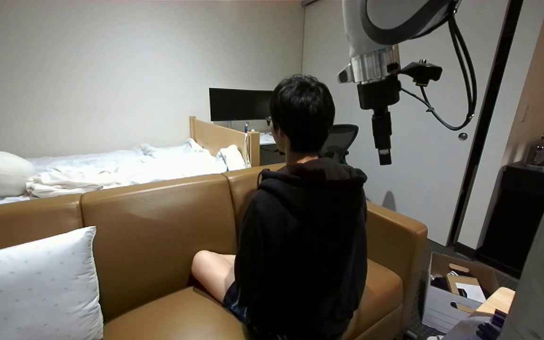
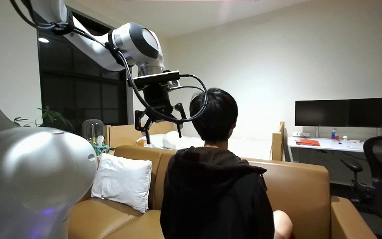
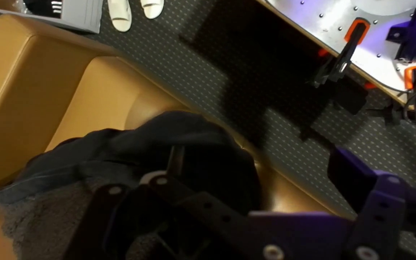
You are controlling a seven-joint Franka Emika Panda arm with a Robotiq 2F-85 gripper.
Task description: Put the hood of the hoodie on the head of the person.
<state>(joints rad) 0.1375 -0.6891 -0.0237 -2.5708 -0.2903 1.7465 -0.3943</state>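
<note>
Pincer point(image 2: 163, 136): gaping wide; we are holding nothing.
Hood point(image 2: 207, 166): lying back, beside and below pincer.
Head point(image 2: 221, 114): showing bare beside pincer; grasping, lifting, covering all remaining.

Both exterior views look from behind the seated person point(image 1: 298, 208), at differing angles, over the backrest of the brown leather sofa point(image 1: 158, 217) toward the bed point(image 1: 220, 138) and monitors point(image 2: 320, 113); they share all four. In an exterior view the Panda arm point(image 2: 41, 172) bulks large, near the lens. The wrist view faces steeply down, close above the hoodie point(image 3: 193, 128), sharing hoodie and sofa with both exterior views.
</note>
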